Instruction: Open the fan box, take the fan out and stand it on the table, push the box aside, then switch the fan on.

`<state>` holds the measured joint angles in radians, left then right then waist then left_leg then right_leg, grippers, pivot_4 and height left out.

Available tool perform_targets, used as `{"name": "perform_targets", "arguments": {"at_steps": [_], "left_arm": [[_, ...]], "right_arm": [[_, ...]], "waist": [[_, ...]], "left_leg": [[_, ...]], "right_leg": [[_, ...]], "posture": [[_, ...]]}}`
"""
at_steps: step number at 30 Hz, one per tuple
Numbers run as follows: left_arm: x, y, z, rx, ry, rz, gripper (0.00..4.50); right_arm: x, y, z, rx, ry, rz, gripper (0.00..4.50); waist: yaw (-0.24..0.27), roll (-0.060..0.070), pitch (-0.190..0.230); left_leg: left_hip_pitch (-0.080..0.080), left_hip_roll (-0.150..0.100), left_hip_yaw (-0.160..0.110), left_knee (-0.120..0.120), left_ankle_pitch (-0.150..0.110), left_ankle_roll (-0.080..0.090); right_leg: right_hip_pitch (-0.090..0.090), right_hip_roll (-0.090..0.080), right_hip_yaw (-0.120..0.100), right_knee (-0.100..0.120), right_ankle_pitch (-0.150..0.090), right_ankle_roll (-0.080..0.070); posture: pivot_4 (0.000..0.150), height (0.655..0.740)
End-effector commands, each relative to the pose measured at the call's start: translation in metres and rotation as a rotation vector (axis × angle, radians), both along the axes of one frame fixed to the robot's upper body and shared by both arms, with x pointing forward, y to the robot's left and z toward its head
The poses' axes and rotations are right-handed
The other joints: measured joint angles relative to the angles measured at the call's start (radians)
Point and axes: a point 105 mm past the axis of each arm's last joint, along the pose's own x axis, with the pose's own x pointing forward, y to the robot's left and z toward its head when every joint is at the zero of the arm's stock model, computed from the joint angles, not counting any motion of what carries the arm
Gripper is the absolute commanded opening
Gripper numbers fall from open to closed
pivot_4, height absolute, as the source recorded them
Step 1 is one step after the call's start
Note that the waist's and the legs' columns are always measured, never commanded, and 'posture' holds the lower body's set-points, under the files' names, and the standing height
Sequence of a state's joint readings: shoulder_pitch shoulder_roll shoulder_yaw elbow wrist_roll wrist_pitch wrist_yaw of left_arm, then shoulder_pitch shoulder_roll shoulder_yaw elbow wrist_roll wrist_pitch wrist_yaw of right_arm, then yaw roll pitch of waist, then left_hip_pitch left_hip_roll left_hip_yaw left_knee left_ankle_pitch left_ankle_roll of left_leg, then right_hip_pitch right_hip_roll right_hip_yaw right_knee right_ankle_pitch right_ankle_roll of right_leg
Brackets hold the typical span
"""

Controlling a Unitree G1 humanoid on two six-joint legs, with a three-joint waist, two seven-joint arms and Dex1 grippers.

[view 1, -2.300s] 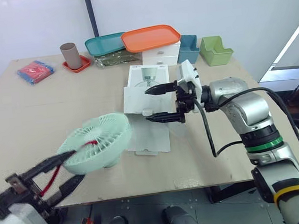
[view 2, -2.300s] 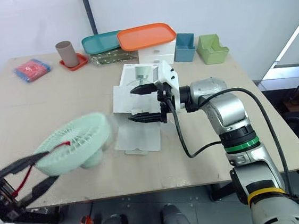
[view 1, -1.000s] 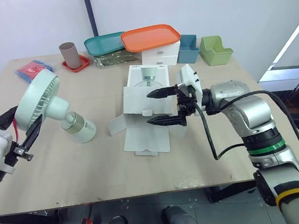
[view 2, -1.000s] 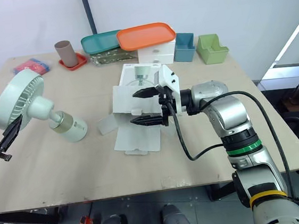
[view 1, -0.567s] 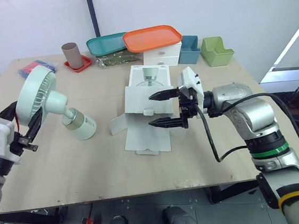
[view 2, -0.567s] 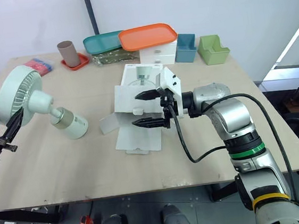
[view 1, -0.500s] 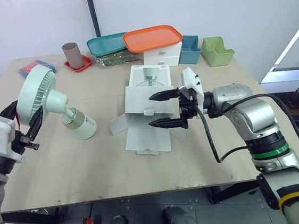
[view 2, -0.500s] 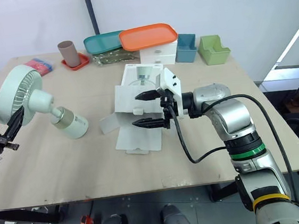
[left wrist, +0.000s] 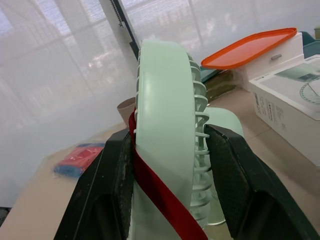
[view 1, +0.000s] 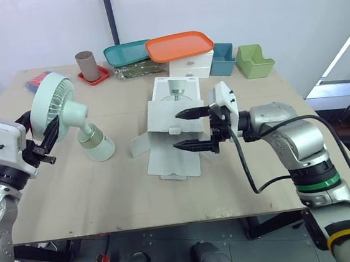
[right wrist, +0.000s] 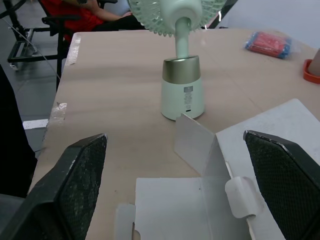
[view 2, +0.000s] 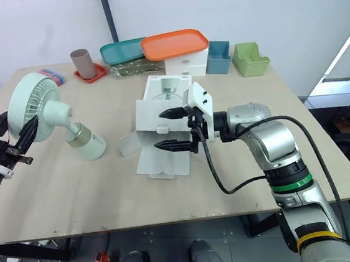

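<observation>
The mint-green fan (view 1: 53, 106) leans a little at the left of the table, its cylindrical base (view 1: 97, 145) resting on the tabletop. My left gripper (view 1: 41, 137) is shut on the fan's round head; in the left wrist view the grille (left wrist: 167, 125) sits clamped between both fingers (left wrist: 114, 195), with a red strap (left wrist: 160, 192) across it. The white fan box (view 1: 173, 122) lies open mid-table with its flaps spread. My right gripper (view 1: 192, 129) hovers open over the box's front part with nothing between its fingers. The right wrist view looks across the box flaps (right wrist: 200, 145) to the fan base (right wrist: 183, 87).
Along the table's back edge stand a brown cup (view 1: 85, 64) on a red coaster, a teal tray (view 1: 126, 51), an orange tray (view 1: 178, 45) on a white drawer unit (view 1: 190, 67), a blue bin (view 1: 222, 58) and a green bin (view 1: 254, 60). A red-and-blue packet (view 2: 49, 73) lies behind the fan.
My left gripper has carried the fan toward the back of the table, and the fan stands straighter on its base. The right gripper stays open over the box.
</observation>
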<state>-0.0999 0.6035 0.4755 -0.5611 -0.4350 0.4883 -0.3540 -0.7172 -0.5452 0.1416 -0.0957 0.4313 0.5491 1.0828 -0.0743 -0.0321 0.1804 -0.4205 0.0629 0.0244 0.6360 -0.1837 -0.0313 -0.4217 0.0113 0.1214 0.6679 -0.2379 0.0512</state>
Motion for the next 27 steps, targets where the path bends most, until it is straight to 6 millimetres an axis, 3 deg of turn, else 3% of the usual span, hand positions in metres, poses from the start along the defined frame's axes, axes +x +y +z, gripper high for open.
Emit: {"name": "perform_targets", "arguments": {"at_steps": [1,14,25,27], "left_arm": [[0.008,-0.009,-0.032,-0.105,0.151,-0.045,1.76],[0.007,-0.006,-0.038,-0.202,0.179,-0.031,1.76],[0.009,0.012,-0.025,-0.244,0.136,0.023,1.76],[0.010,0.011,-0.025,-0.242,0.135,0.020,2.76]], "right_arm": [[-0.005,-0.004,0.017,0.030,-0.059,-0.015,4.50],[-0.003,-0.005,0.017,0.019,-0.060,-0.029,4.50],[-0.003,-0.005,0.018,0.017,-0.071,-0.022,4.50],[-0.002,-0.006,0.018,0.017,-0.071,-0.022,4.50]], "waist": [[-0.001,0.001,0.000],[0.000,0.001,-0.001],[-0.001,0.001,-0.002],[-0.002,0.001,-0.002]], "left_leg": [[0.000,0.000,0.000,0.000,0.000,0.000],[0.001,-0.001,0.000,0.000,0.001,0.000],[0.002,-0.001,0.000,0.000,0.001,0.000],[0.001,-0.001,0.000,0.000,0.001,0.000]], "right_leg": [[0.000,0.000,0.001,0.000,0.001,0.000],[0.001,0.000,0.001,0.000,0.001,0.001],[0.001,0.000,0.001,0.000,0.001,0.000],[0.001,0.000,0.002,0.000,0.001,0.000]], "posture": [[0.150,0.7400],[0.150,0.7400],[0.150,0.7400],[0.150,0.7400]]}}
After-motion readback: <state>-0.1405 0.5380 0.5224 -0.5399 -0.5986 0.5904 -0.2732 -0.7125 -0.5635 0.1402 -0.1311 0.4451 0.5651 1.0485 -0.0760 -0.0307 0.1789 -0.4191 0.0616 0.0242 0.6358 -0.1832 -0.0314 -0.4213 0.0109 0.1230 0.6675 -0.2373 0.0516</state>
